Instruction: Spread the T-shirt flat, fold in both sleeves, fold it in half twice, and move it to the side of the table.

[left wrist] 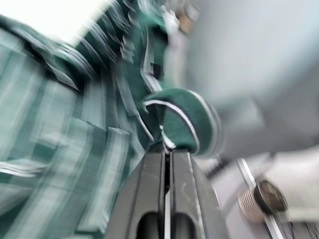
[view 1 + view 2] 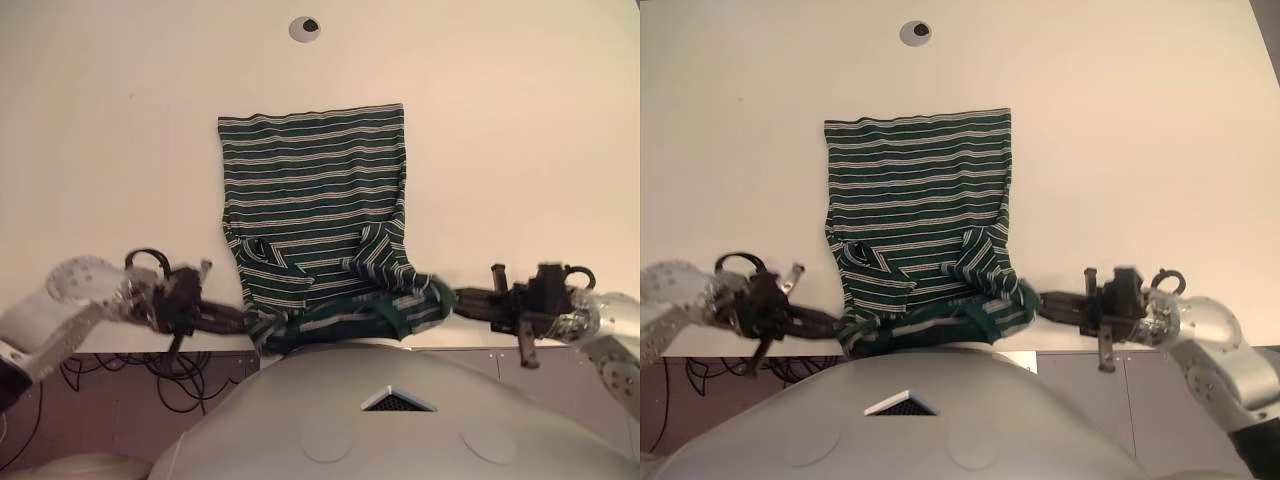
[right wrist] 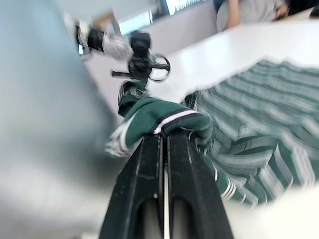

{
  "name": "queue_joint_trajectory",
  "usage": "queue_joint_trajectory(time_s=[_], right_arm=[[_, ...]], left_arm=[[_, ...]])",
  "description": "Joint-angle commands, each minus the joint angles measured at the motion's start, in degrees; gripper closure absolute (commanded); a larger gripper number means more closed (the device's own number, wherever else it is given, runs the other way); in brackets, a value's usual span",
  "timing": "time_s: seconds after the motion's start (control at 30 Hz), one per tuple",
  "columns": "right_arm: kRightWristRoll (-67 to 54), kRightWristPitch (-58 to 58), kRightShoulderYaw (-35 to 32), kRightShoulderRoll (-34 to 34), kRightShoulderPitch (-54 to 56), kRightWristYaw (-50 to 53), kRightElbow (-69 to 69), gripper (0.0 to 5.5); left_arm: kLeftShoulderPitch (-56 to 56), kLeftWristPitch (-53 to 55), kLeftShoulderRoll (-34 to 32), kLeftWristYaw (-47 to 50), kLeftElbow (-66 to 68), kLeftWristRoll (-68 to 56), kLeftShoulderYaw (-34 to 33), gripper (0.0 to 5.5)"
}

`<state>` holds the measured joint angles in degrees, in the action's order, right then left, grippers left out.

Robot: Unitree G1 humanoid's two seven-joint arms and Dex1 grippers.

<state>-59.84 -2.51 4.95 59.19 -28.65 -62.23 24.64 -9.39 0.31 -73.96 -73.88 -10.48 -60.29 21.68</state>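
- At the middle of the white table (image 2: 520, 150): the T-shirt (image 2: 315, 190), striped dark green and white. Far hem square toward 12 o'clock, near end bunched at the table's edge at 6 o'clock.
- Over the lower body, both sleeves (image 2: 262, 262) apparently turned inward, with loose creases around them.
- At about 8 o'clock of the cloth, the left gripper (image 2: 236, 320), clenched on the near corner. Seen from its wrist, jaws pressed together with a dark ribbed edge (image 1: 184, 114) curling out just past the tips.
- At about 4 o'clock, the right gripper (image 2: 447, 298), likewise pinched tight on the opposite near corner, a fold of green knit humped over its tips.
- Likely handling: light, limp and soft. Bound to sag between the two grips, drag on the tabletop and wrinkle rather than slide as a sheet. Not fragile, and not slippery by the look of the knit.
- Best hold, by judgement: the two near corners as now, level and taut, so as to carry the edge evenly toward 12 o'clock.
- Writing: nothing legible on the cloth; any label too blurred to tell.
- At 12 o'clock beyond the far hem, a round port (image 2: 305, 29) in the tabletop.
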Motion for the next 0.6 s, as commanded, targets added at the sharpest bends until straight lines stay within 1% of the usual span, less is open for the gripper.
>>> queue_joint_trajectory(time_s=[0.03, 0.17, 0.37, 0.47, 0.6], right_arm=[[1.54, -10.46, 0.64, -5.14, 12.92, 9.11, -4.21, 5.48], [10.58, -16.17, 3.27, -12.65, 27.73, 16.17, -14.13, 5.48], [25.06, -18.02, 6.64, -23.91, 44.67, 20.41, -31.07, 5.48], [30.82, -16.97, 7.35, -28.52, 51.90, 20.57, -40.16, 5.48], [35.93, -15.52, 7.44, -32.29, 56.01, 18.89, -48.55, 5.48]], left_arm=[[6.93, 3.14, 9.63, 7.72, 8.37, 7.56, -5.03, 5.50], [16.34, 6.13, 18.74, 15.85, 20.39, 17.17, -7.65, 5.50], [27.89, 5.88, 29.85, 21.48, 36.39, 31.54, -8.57, 5.50], [31.41, 5.06, 32.80, 22.20, 43.73, 36.56, -9.33, 5.50], [33.03, 3.88, 35.21, 22.10, 49.09, 41.43, -10.10, 5.50]])
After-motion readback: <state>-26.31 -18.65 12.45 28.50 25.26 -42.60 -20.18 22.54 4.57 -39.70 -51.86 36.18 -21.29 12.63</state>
